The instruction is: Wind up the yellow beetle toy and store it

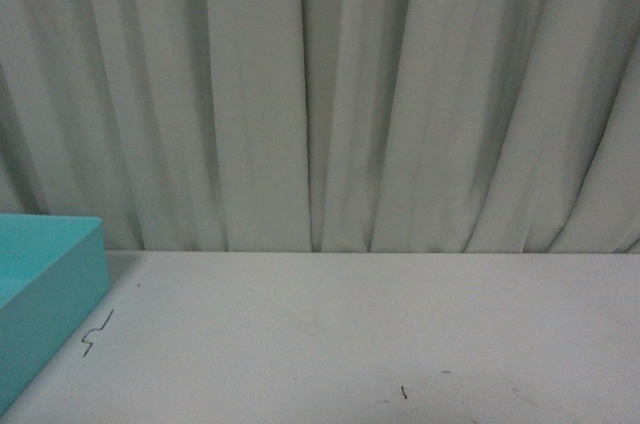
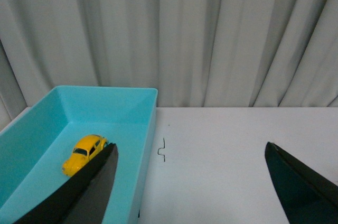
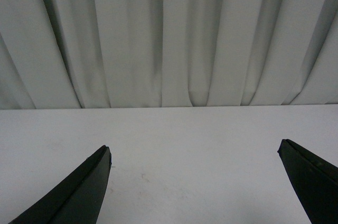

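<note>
The yellow beetle toy [image 2: 84, 153] lies on the floor of a turquoise bin [image 2: 137, 129] in the left wrist view, partly behind one black finger. My left gripper [image 2: 191, 152] is open, one finger over the bin's edge and the other over the white table, with nothing between them. My right gripper [image 3: 194, 152] is open above bare white table, holding nothing. In the front view only a corner of the turquoise bin [image 1: 60, 284] shows at the left; the toy and both arms are out of that view.
A white table [image 1: 350, 334] runs back to a grey-white curtain [image 1: 320, 94]. A small dark squiggle mark [image 2: 162, 150] lies on the table beside the bin.
</note>
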You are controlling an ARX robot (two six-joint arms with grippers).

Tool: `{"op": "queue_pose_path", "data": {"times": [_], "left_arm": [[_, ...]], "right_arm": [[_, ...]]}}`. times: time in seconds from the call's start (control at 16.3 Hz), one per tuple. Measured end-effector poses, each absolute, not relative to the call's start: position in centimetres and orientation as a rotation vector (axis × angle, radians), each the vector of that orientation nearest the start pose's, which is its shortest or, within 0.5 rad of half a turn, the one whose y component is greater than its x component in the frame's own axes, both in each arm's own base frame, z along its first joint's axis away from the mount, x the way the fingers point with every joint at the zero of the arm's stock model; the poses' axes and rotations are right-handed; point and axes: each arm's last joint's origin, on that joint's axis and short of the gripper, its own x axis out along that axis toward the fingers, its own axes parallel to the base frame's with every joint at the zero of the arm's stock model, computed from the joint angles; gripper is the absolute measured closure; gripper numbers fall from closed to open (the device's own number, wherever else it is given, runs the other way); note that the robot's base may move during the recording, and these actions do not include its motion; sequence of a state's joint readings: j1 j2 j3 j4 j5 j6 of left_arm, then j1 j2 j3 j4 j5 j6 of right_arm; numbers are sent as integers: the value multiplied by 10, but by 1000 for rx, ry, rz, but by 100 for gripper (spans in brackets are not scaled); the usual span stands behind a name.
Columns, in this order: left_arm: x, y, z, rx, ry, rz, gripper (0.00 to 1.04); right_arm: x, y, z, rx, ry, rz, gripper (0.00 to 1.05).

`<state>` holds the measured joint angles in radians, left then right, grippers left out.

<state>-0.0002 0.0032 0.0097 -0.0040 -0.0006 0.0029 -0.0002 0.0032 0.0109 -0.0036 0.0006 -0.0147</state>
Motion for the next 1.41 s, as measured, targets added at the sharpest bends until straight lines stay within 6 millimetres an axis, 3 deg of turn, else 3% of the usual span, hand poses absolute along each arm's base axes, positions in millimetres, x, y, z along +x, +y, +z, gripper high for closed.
{"op": "queue_pose_path", "data": {"times": [0.06,0.12,1.41], "left_arm": [[97,0,166,3,-3,0,9],[97,0,166,4,-2,0,6],[97,0,166,3,-3,0,7]], "right_arm": [[97,0,167,-15,-4,-1,7],[97,0,167,-14,-4,-1,7],[97,0,167,-14,-5,-1,7]]}}
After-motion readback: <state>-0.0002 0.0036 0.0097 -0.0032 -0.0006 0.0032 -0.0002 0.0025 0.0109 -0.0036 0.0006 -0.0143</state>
